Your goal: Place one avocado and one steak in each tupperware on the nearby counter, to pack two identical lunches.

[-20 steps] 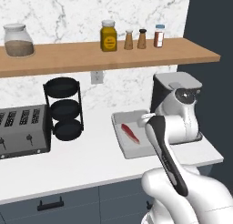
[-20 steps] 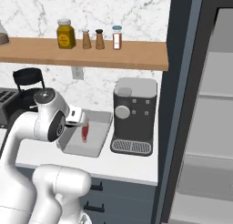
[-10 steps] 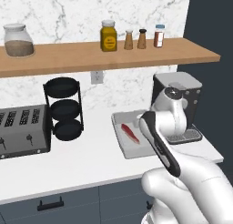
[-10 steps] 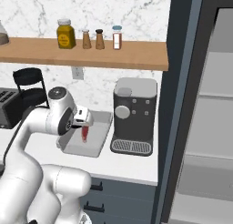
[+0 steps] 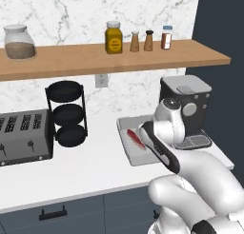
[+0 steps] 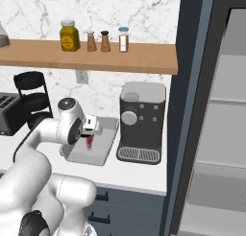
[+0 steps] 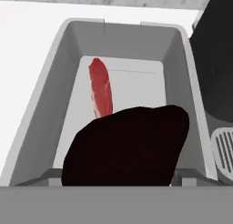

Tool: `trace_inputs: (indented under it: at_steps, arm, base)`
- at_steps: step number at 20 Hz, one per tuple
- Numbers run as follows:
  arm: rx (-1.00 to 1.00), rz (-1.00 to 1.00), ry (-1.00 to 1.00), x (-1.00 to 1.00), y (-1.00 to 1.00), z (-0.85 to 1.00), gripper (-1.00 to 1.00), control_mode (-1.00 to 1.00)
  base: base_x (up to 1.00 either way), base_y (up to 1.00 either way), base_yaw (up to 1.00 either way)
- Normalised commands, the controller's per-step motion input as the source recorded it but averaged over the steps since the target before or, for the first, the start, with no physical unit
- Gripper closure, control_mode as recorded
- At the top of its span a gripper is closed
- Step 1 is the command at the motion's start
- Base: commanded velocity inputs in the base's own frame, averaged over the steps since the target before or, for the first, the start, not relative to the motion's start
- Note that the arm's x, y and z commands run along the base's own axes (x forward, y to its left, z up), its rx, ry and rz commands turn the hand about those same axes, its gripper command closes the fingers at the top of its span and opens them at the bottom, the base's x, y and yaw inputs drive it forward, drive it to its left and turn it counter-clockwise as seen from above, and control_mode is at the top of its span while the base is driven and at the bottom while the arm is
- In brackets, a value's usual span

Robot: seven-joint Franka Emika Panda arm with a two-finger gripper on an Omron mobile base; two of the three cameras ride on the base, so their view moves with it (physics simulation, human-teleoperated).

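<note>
1. A light grey tupperware [image 7: 45,109] is seen on the white counter [image 5: 86,166], just beside the dark coffee machine [image 6: 141,120].
2. A red steak [image 7: 101,92] is seen lying flat on the floor of that tupperware, toward its left side in the hand view; it also shows in the left base view [image 5: 135,138] and the right base view [image 6: 89,142].
3. A near-black avocado [image 7: 129,145] is seen close in front of the hand camera, above the near end of the tupperware, overlapping the lower end of the steak.
4. The gripper [image 6: 91,132] is held over the tupperware; its jaws are spread wide around the avocado, which appears to be held between them, though the finger contact is hidden by the fruit.
5. A toaster [image 5: 24,138] and a black tiered stand [image 5: 66,112] are set well apart to the left, on the same counter.
</note>
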Motion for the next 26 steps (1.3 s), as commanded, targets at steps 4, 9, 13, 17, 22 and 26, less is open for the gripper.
trace_inputs:
  at_steps: [4, 9, 13, 17, 22, 26]
  arm:
    - [0.0, 0.02, 0.03, 0.36, 0.0, -0.33, 1.0, -1.0]
    - [0.0, 0.02, 0.05, 0.38, 0.0, -0.3, 1.0, -1.0]
    - [0.0, 0.01, 0.05, 0.38, 0.0, -0.28, 1.0, -1.0]
    - [0.0, 0.01, 0.04, 0.41, 0.0, -0.31, 1.0, -1.0]
    - [0.0, 0.01, 0.04, 0.4, 0.0, -0.3, 1.0, -1.0]
    - [0.0, 0.01, 0.03, 0.38, 0.0, -0.31, 1.0, -1.0]
  base:
    - [0.0, 0.0, 0.0]
    - [0.0, 0.0, 0.0]
    - [0.0, 0.0, 0.0]
    - [0.0, 0.0, 0.0]
    - [0.0, 0.0, 0.0]
    - [0.0, 0.0, 0.0]
